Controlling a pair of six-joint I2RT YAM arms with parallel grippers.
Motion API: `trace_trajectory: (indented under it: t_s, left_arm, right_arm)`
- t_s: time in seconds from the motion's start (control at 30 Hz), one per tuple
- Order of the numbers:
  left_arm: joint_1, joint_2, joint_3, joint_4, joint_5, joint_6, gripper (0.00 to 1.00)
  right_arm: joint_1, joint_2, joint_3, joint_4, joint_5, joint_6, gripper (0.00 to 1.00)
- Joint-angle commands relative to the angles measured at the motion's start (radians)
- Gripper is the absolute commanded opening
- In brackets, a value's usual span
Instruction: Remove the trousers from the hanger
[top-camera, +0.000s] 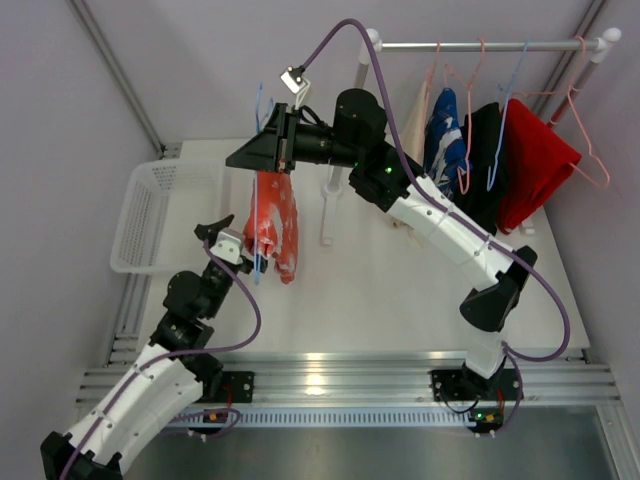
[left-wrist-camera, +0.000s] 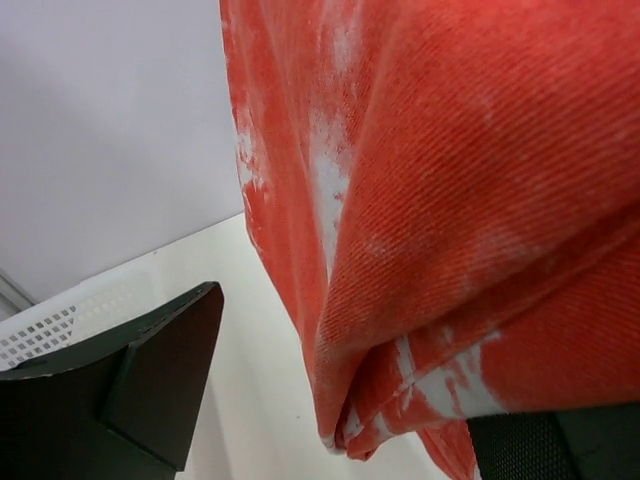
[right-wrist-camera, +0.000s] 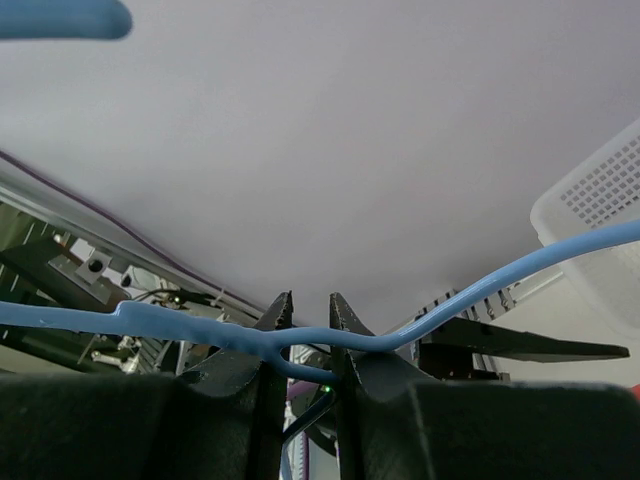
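Overhead, between pale walls (top-camera: 60, 120), right gripper (right-wrist-camera: 310, 298) clamps blue hanger (right-wrist-camera: 450, 300) above white table (top-camera: 400, 290); left gripper (top-camera: 232, 245) gapes.

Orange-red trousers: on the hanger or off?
On. The orange-red trousers hang folded over the blue hanger, whose neck the right gripper pinches. The open left gripper flanks the hem without gripping.

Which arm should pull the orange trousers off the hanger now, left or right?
Left, probably. The left gripper is open at the orange-red trousers, by their lower fold, free to grab. The right gripper is shut on the blue hanger, holding it up.
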Motion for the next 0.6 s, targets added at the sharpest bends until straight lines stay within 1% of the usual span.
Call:
trace_trajectory:
  t_s: [0.0, 0.07, 0.1, 0.13, 0.23, 0.27, 0.33, 0.37, 0.43, 0.47, 0.57]
  left_arm:
    - [0.01, 0.047, 0.027, 0.143, -0.042, -0.037, 0.93]
    - [0.029, 0.069, 0.035, 0.173, -0.065, -0.043, 0.79]
    - [0.036, 0.087, 0.038, 0.178, -0.067, -0.051, 0.73]
    - [0.047, 0.093, 0.039, 0.181, -0.058, -0.059, 0.65]
    - [0.09, 0.104, 0.042, 0.192, -0.028, -0.07, 0.57]
    - [0.116, 0.106, 0.044, 0.192, 0.0, -0.073, 0.48]
    - [0.141, 0.104, 0.05, 0.184, 0.024, -0.082, 0.4]
    - [0.159, 0.104, 0.053, 0.181, 0.045, -0.083, 0.32]
    - [0.174, 0.098, 0.068, 0.167, 0.061, -0.085, 0.24]
    - [0.181, 0.09, 0.076, 0.155, 0.082, -0.083, 0.17]
    - [0.181, 0.063, 0.12, 0.095, 0.1, -0.079, 0.02]
  right_arm:
    - [0.025, -0.063, 0.086, 0.2, -0.021, -0.004, 0.0]
    - [0.025, -0.064, 0.086, 0.201, -0.027, -0.002, 0.0]
    - [0.023, -0.067, 0.086, 0.201, -0.028, 0.001, 0.0]
    - [0.023, -0.068, 0.086, 0.203, -0.031, -0.002, 0.0]
    - [0.022, -0.071, 0.086, 0.2, -0.03, -0.004, 0.0]
    - [0.02, -0.072, 0.086, 0.198, -0.028, -0.005, 0.0]
    - [0.017, -0.074, 0.084, 0.192, -0.025, -0.005, 0.0]
    - [0.013, -0.074, 0.084, 0.19, -0.025, -0.007, 0.0]
    - [0.009, -0.074, 0.083, 0.189, -0.021, -0.011, 0.0]
    - [0.005, -0.075, 0.08, 0.186, -0.019, -0.016, 0.0]
    - [-0.017, -0.083, 0.051, 0.181, -0.016, -0.034, 0.0]
